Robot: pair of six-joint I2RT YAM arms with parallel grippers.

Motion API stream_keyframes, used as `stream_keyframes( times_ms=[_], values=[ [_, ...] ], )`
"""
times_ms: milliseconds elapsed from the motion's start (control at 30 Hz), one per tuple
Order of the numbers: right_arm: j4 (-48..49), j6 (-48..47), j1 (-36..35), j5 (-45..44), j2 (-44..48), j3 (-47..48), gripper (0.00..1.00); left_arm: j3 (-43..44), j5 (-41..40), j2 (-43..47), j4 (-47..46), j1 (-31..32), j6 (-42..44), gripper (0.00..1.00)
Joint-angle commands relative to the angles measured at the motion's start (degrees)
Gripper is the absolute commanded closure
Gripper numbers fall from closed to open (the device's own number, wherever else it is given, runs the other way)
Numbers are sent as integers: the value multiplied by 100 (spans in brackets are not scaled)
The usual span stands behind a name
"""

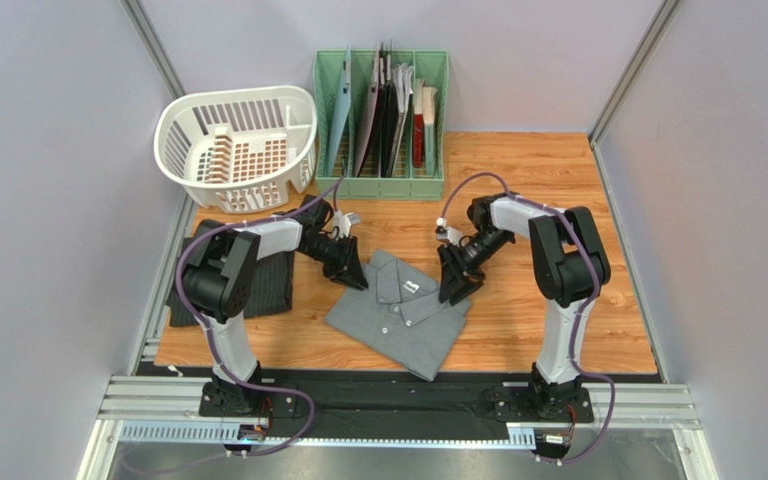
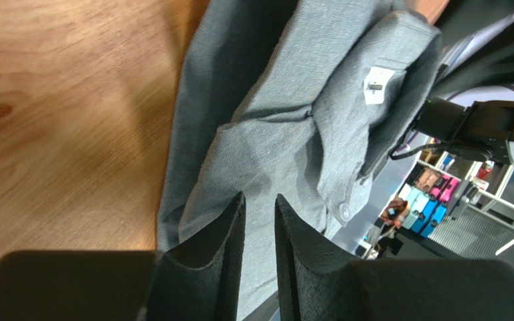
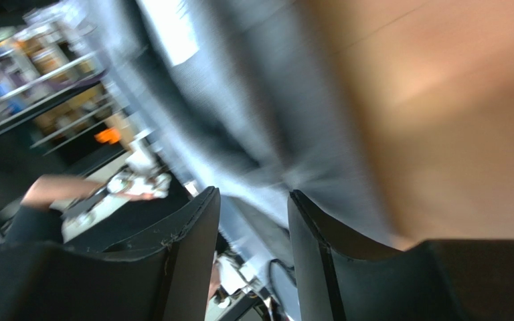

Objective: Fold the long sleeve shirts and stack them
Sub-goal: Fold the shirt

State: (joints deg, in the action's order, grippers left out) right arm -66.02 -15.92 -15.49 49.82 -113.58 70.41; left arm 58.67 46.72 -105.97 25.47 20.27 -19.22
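Cloth of this sort is light, limp and quick to slump, so the grey shirt (image 1: 398,318) will not keep a fold unless both sides are lifted together and laid down flat. It lies part-folded in the middle of the worktop (image 1: 548,170), toward the near edge, with its collar (image 1: 405,287) pointing to the far edge and its buttoned front up. The dark shirt (image 1: 276,290) lies flat against the left edge, partly under the left arm.

The left gripper (image 1: 351,272) is at the grey shirt's far left shoulder, the right gripper (image 1: 455,285) at its far right shoulder. In the left wrist view the fingers (image 2: 226,247) stand a narrow gap apart with nothing pinched; the cloth shows beyond them. The right wrist view is smeared, but its fingers (image 3: 193,247) look a wider gap apart and seem to hold nothing.

The best hold, I judge, is at the shoulder seams or a doubled edge, where the layers give the pads something to bite. A single layer may slip free or drag the fold askew.
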Motion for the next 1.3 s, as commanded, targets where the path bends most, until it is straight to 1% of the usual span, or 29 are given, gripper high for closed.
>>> stream_keyframes(
  times_ms=[0, 133, 300, 367, 400, 467, 500, 533, 567, 600, 633, 667, 733, 800, 867, 933, 967, 1067, 1167, 1200, 1233, 1267],
  values=[
    [687, 774, 107, -1569, -497, 990, 52, -233, -119, 191, -191, 29, -160, 71],
    [573, 652, 195, -2169, -964, 1861, 52, -322, -233, 182, -315, 161, -275, 71],
    [415, 555, 186, -2407, -1429, 2782, 53, -172, -347, 130, -227, 311, -266, 71],
    [283, 389, 230, -2372, -1299, 2864, 53, -76, -453, 191, -114, 319, -170, 71],
    [283, 223, 265, -2102, -915, 2664, 53, -67, -471, 217, -87, 319, -143, 71],
    [152, 38, 300, -1881, -422, 2365, 55, -84, -550, 340, -78, 319, -134, 69],
    [72, -120, 292, -1436, 94, 2146, 55, -84, -567, 393, -78, 311, -126, 68],
    [46, -209, 300, -1292, 421, 1639, 55, -84, -498, 445, -121, 311, -99, 63],
    [-7, -270, 292, -1091, 677, 1329, 55, -6, -419, 516, -122, 311, -73, 47],
    [-34, -349, 292, -671, 923, 1056, 55, 47, -331, 551, -113, 319, -38, 43],
    [-16, -385, 266, -571, 1386, 497, 55, 100, -217, 595, -113, 319, -12, 40],
    [-68, -481, 135, -509, 1565, 291, 55, 187, -207, 708, -104, 311, 6, 38],
    [1, -509, -181, -587, 1969, -279, 55, 197, -225, 954, -183, 311, 76, 38],
    [264, -377, -384, -658, 2059, -554, 54, 101, -233, 1131, -306, 276, 24, 38],
    [544, 17, -534, -536, 1849, -817, 52, -5, -111, 1342, -490, 153, -169, 37],
    [704, 229, -596, -508, 1577, -863, 51, 56, 29, 1508, -508, 65, -170, 34],
    [722, 291, -587, -517, 1236, -741, 51, 117, 91, 1570, -465, 30, -65, 24],
    [984, 405, -596, -999, 699, -529, 50, 460, -22, 1851, 106, 21, 602, 19],
    [942, 467, -535, -1710, 259, 76, 51, 540, -242, 2282, 397, -76, 946, 16],
    [907, 432, -491, -1826, 14, 469, 51, 522, -303, 2413, 414, -93, 990, 13],
    [872, 432, -377, -1949, -128, 665, 51, 548, -513, 2693, 484, -102, 1104, 8],
    [767, 415, -307, -2063, -242, 919, 51, 575, -663, 2844, 520, -111, 1183, 7]
  ],
)
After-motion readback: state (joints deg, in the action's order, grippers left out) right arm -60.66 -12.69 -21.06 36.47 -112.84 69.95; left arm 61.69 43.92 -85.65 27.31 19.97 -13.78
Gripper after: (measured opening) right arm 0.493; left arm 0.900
